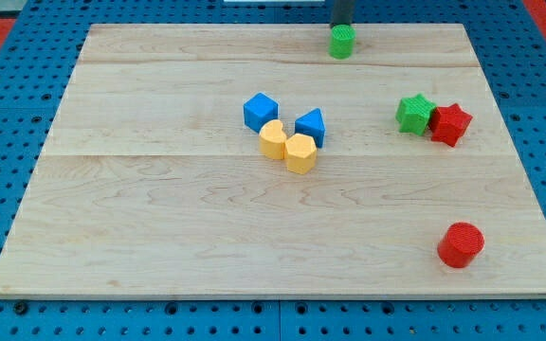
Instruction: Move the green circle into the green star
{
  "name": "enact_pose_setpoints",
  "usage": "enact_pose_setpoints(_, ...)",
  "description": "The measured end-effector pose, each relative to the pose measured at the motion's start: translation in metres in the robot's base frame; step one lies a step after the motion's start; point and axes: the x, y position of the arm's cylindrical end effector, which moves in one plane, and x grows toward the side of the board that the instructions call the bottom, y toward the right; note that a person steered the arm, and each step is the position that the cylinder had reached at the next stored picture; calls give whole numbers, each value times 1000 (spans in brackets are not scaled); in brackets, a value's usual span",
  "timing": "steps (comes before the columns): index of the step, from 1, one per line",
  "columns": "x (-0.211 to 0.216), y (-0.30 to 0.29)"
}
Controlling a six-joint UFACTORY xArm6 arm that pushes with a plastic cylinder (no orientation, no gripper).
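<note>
The green circle (342, 42) is seen near the view's top edge of the wooden bench (159, 237), a little right of centre, standing flat as a short cylinder. Directly above it in the view, a dark rod comes down from the top edge, and my tip (342, 26) is placed just behind the green circle, touching it or nearly so; actual contact cannot be told. No fingers are carried by the rod, so nothing is gripped and no opening can be reported. The green star (413, 114) is found lower and further to the view's right, well apart from the green circle. It is pressed against a red star (450, 123) on its right side, the two touching. Near the bench's centre a cluster of four blocks is gathered: a blue cube (261, 111) at the left, a blue triangle (311, 126) at the right, and below them a yellow crescent-like block (272, 139) touching a yellow hexagon (300, 152). A red circle (461, 244) is set alone near the view's bottom right corner, well apart from everything else.
</note>
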Motion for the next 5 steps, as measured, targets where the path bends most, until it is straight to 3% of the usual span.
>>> enact_pose_setpoints(2,57,9)
enact_pose_setpoints(3,52,-48)
enact_pose_setpoints(5,80,33)
